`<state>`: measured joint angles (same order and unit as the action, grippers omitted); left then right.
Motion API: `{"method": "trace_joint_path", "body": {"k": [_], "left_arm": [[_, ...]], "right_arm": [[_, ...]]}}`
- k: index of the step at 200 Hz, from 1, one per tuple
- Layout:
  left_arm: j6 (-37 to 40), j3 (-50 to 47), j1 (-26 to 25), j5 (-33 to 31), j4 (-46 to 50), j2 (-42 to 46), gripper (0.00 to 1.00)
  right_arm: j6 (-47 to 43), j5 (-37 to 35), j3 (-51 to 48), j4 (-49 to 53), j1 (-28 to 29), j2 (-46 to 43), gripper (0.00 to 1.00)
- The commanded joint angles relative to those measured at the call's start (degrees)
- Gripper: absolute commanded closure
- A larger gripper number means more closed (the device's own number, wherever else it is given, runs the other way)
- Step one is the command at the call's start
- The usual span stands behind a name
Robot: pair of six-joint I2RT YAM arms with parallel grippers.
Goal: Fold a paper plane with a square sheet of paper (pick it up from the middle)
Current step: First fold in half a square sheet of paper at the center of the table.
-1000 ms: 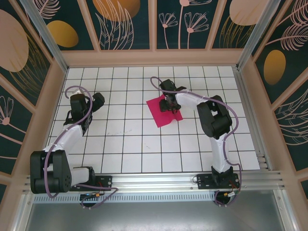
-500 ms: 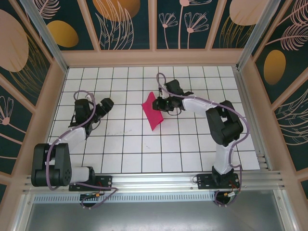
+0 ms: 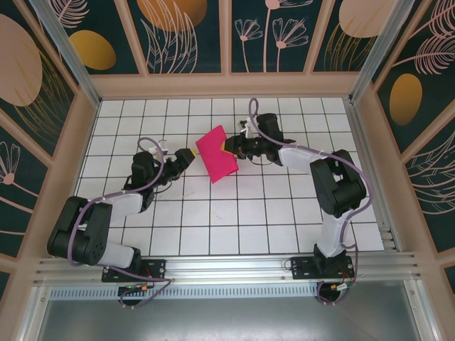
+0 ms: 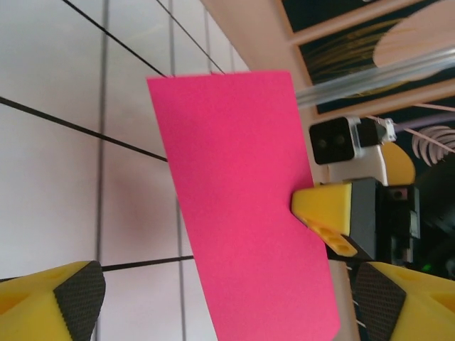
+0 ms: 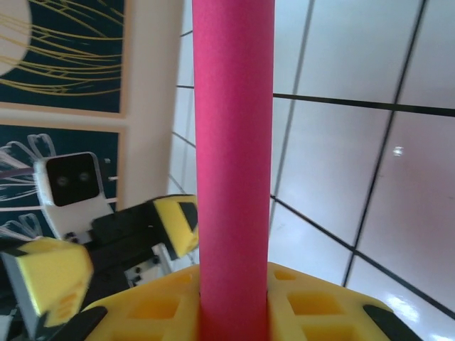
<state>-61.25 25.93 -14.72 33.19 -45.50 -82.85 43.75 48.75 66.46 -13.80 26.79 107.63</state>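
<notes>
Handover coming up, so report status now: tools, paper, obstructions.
Right tool shut on the square sheet of paper, held up over the table. Left tool open, close beside it. Nothing seen between them.

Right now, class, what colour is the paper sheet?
The sheet of paper is plain magenta-pink, clearest in the left wrist view.

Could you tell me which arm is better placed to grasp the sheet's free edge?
Left, likely: the left gripper is open beside the square sheet of paper; the right gripper holds it up.
</notes>
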Motion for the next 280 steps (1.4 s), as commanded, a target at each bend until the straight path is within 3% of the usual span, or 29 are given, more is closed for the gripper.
{"method": "trace_joint_path", "body": {"k": [1, 29, 108, 156, 185, 219, 280], "left_arm": [[-4.1, 1.29, -1.42, 1.78, -9.17, -2.69, 0.1], [-8.22, 1.25, -2.74, 2.68, -17.31, -6.7, 0.19], [-12.43, 3.03, -4.93, 2.16, -26.66, -14.98, 0.53], [-11.72, 2.98, -4.9, 1.18, -27.32, -17.44, 0.85], [-11.37, 3.16, -4.99, 1.3, -27.55, -18.86, 0.96], [-9.47, 3.41, -5.1, 1.18, -25.32, -19.96, 1.0], [-2.1, 8.5, -7.25, -0.09, -8.8, -20.41, 1.0]], "right_arm": [[5.22, 5.18, -1.82, -8.0, -0.82, -2.54, 0.76], [7.79, 6.29, -3.61, -11.46, -1.34, -2.67, 0.76], [9.6, 7.37, -5.42, -13.88, -1.46, -1.97, 0.76], [6.44, 5.82, -5.83, -9.95, -1.65, -0.66, 0.76], [5.1, 4.81, -7.33, -9.31, -1.65, 0.63, 0.75], [2.49, 1.84, -8.79, -6.53, -1.56, 2.0, 0.71], [-3.01, -5.85, -8.23, 2.1, -0.98, 3.38, 0.61]]}}
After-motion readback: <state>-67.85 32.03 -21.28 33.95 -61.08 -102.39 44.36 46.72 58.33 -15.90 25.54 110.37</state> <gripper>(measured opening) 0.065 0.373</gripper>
